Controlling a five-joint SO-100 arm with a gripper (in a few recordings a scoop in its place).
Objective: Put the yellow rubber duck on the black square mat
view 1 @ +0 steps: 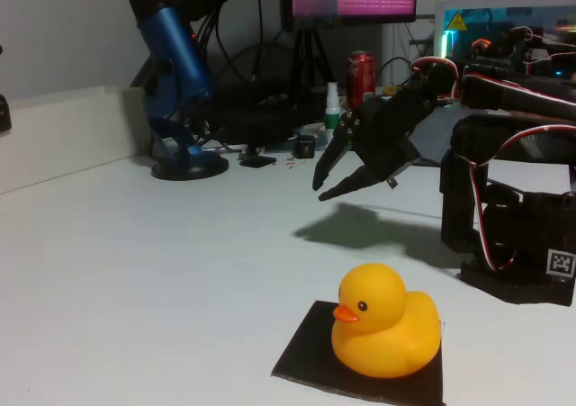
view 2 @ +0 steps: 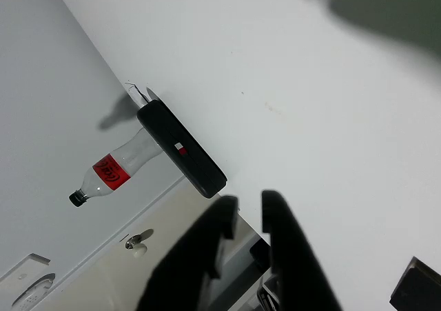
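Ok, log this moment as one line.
duck: on mat | gripper: open, empty, raised behind duck | task: placement looks done

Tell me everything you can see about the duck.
In the fixed view, the duck is glossy orange-yellow, rubbery-looking, with a round head, small orange beak and a black dot eye. It sits upright on the black mat, beak pointing left in the picture. Nothing else touches it; the gripper hangs behind it, well clear.

in the fixed view the yellow rubber duck (view 1: 387, 332) sits on the black square mat (view 1: 310, 347), near the front of the white table (view 1: 135, 271). behind it hangs the black two-finger gripper (view 1: 331, 183), with the blue microphone (view 1: 175, 73) far left.
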